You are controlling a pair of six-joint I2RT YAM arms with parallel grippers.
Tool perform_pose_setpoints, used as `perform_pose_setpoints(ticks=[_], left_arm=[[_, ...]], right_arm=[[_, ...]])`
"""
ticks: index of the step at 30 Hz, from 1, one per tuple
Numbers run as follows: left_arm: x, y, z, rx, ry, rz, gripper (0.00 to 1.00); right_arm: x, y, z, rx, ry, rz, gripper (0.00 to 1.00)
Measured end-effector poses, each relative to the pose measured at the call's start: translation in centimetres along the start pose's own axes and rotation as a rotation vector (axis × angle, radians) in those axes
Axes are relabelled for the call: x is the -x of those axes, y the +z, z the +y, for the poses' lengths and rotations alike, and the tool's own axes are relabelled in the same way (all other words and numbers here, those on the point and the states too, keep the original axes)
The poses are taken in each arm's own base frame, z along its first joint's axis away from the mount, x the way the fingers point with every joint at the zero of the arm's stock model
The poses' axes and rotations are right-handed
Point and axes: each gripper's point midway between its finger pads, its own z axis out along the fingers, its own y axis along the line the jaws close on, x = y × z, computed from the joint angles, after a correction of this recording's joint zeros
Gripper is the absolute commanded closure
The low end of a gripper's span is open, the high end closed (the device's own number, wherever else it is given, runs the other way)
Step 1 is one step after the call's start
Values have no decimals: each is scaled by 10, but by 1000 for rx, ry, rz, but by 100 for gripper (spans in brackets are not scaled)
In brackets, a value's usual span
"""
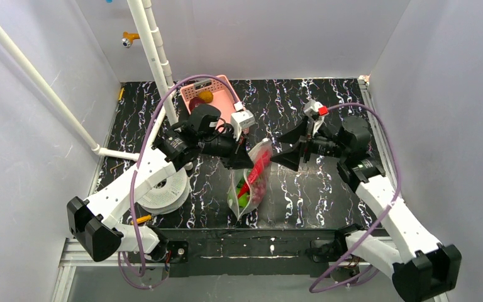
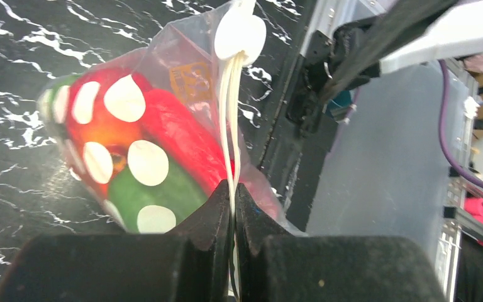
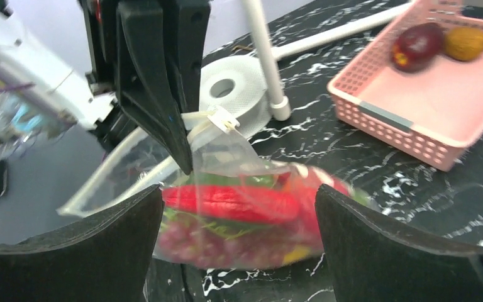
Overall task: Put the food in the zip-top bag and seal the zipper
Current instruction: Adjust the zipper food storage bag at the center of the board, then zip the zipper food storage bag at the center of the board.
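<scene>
- We see the left gripper (image 2: 233, 192) clenched on the top edge of the bag (image 1: 253, 182); its two fingers (image 2: 210, 214) meet with the white zipper strip (image 2: 229, 113) pinched between them.
- A white slider tab (image 2: 239, 34) sits on the strip beyond the pinch.
- The bag hangs from this grip over the middle of the black marbled table (image 1: 327, 189), lower end toward the near edge. We cannot tell whether it rests on the table.
- Food is inside the bag: a long red piece (image 3: 226, 204), green pieces (image 2: 154, 192), and small dark red ones (image 3: 195, 245).
- In the right wrist view the mouth edge bows out in a loose loop beside the left gripper.
- The right gripper (image 3: 239, 198) is released, fingers (image 3: 100, 245) spread wide on either side of the bag and gripping nothing.
- The pink basket (image 1: 226, 104) at the back holds a dark red fruit (image 3: 418, 44) and a yellow-brown one (image 3: 465, 41).
- A white tape roll (image 3: 233, 88) lies near the left arm.
</scene>
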Motion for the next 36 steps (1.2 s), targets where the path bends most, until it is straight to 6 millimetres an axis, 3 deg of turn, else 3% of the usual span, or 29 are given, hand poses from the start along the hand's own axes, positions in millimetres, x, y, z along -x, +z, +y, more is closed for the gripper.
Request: perform_pose_setpoints(ticks=[7,12,18,23,29,32,33,36], left_arm=[[-9,-7,-17,-123,-17,38,100],[-11,-9,-20,-158,-29,43,100],[-13,-8,-20,-177,-44,53,100],[-16,-2,-17,-183,-63,70,100],[-17,-2,-18,-193,-67,75,100],[-17,-2,-18,-193,-67,75,100],[-17,-2,-18,-193,-67,76,98],[-18,-1,-16,-179,-76,81,60]], right_arm=[[-13,19,11,282,-7,44,11],[-19,17,19,370,-12,79,33],[-17,22,25,428,-19,103,36],[-23,27,30,454,-6,119,53],[-26,29,30,462,-3,126,98],[-28,30,28,453,-6,130,99],[-29,30,27,446,-3,132,99],[-30,31,25,410,14,137,99]])
